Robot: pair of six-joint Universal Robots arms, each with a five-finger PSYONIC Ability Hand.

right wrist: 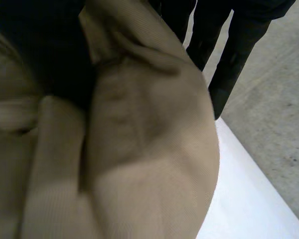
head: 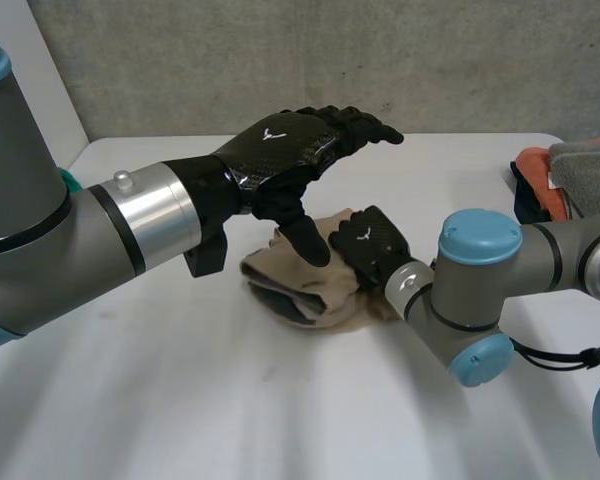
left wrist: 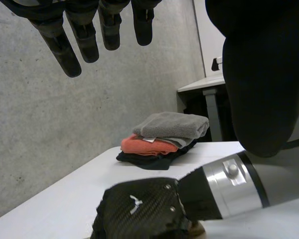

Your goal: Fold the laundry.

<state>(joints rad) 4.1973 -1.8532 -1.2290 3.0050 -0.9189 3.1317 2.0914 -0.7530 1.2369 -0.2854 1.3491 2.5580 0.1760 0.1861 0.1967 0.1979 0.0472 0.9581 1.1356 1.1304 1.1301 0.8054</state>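
Beige cloth [head: 320, 290] [right wrist: 139, 149] lies bunched in the middle of the white table [head: 180, 400]. The left hand [head: 280, 150] hovers over it with straight fingers [left wrist: 65, 55] holding nothing, thumb pointing down at the bundle. The right hand [head: 370, 245] [left wrist: 139, 211] rests on the cloth's right side; whether it grips cannot be told. A stack of folded laundry [head: 570, 175] [left wrist: 164, 139], grey over orange over black, sits at the table's far right.

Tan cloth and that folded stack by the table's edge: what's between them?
Head view: the right hand, resting on the tan cloth, and its arm; the table toward the folded stack is otherwise bare.
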